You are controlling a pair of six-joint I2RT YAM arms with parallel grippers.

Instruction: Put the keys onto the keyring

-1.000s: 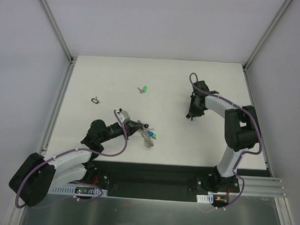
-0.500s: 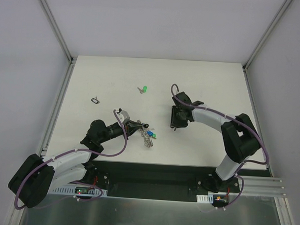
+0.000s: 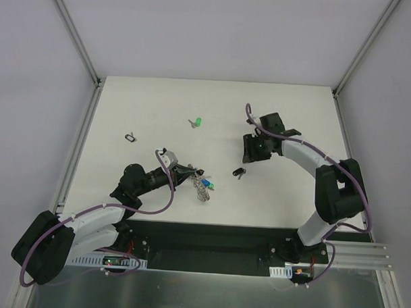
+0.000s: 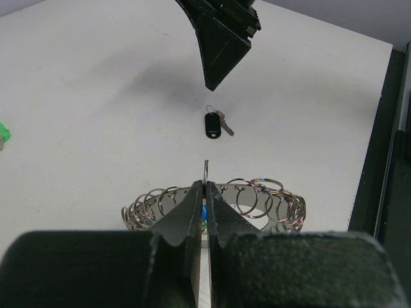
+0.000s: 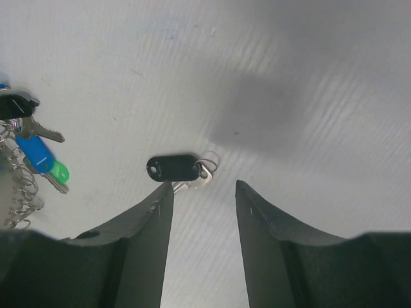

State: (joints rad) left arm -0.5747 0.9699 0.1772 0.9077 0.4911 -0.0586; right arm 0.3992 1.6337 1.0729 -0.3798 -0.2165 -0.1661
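Note:
My left gripper (image 3: 193, 174) (image 4: 205, 186) is shut on a thin loop of the keyring (image 3: 203, 188) (image 4: 257, 196), a coiled silver ring held up off the table. A blue key (image 5: 35, 151) and a green-headed key (image 5: 59, 171) hang at the keyring (image 5: 14, 186). A black-headed key (image 3: 240, 172) (image 4: 212, 124) (image 5: 173, 168) lies loose on the table to the right of the keyring. My right gripper (image 3: 248, 157) (image 5: 204, 187) (image 4: 221, 45) hovers open just beyond it, holding nothing. Another green key (image 3: 197, 122) lies farther back.
A tiny black loop-shaped item (image 3: 130, 137) sits at the left of the white table (image 3: 294, 116). Metal frame rails border the table on both sides. The black base strip (image 3: 209, 245) runs along the near edge.
My right gripper carried the black key leftward toward the keyring, let it go on the table, opened and drew back up to the right. The left arm kept still.

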